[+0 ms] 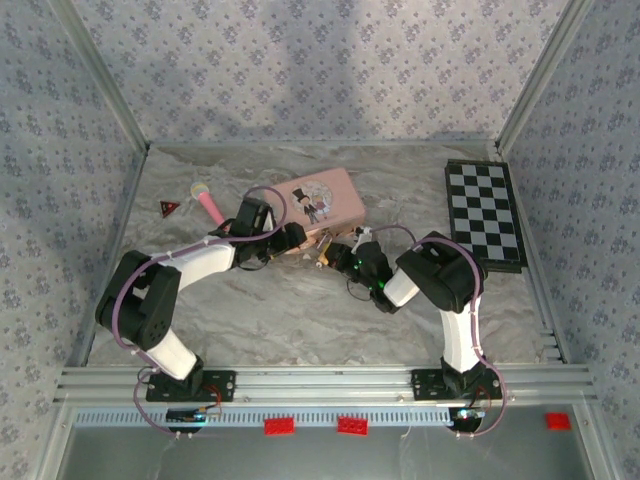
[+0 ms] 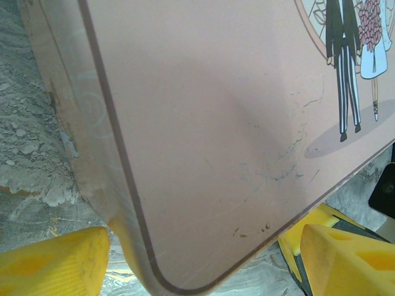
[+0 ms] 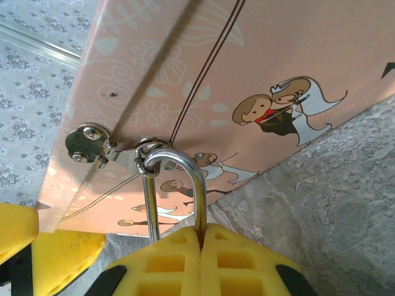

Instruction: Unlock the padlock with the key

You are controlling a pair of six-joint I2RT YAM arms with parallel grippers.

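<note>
From above, the pink rectangular tin with a cartoon couple (image 1: 322, 198) lies on the grey marbled worktop (image 1: 300, 310). Its near long edge faces both arms. The left end effector (image 1: 290, 240) is at the tin's near-left corner and the right end effector (image 1: 345, 252) is just beside the middle of that edge.

In the left wrist view, the yellow fingers (image 2: 55, 259) stand wide apart. The tin's rounded corner sits between them, close against each, which I take for a steadying hold on the tin.

In the right wrist view, the yellow fingers (image 3: 173, 259) are pressed together, and they pinch a padlock's shackle. The small padlock (image 3: 200, 197) hangs from the tin's silver hasp (image 3: 86, 139). Its shackle rises straight out from the fingertips, its long axis in line with them, while the body is hidden behind them. The key cannot be made out. The right arm is the nearer one, so any turn belongs to it.
</note>
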